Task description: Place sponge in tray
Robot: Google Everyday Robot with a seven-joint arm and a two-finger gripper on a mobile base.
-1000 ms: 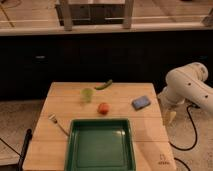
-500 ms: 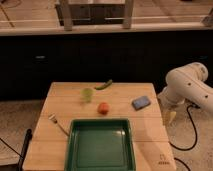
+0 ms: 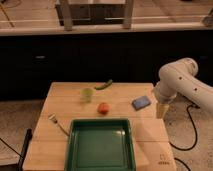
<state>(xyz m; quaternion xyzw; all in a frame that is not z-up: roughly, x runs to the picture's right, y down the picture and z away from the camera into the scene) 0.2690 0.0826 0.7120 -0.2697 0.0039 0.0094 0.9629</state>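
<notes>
The blue sponge point(image 3: 141, 102) lies flat on the wooden table point(image 3: 65, 102), toward its right side. The dark green tray point(image 3: 102, 147) sits at the table's front middle with nothing in it. My white arm reaches in from the right. Its beige gripper point(image 3: 162, 109) points down just off the table's right edge, a short way right of the sponge and not touching it. The gripper is open and holds nothing.
A small green cup point(image 3: 87, 94) and an orange-red fruit point(image 3: 103, 108) stand behind the tray. A green pepper point(image 3: 104, 85) lies near the table's back edge. A fork point(image 3: 57, 123) lies left of the tray. A dark counter runs behind the table.
</notes>
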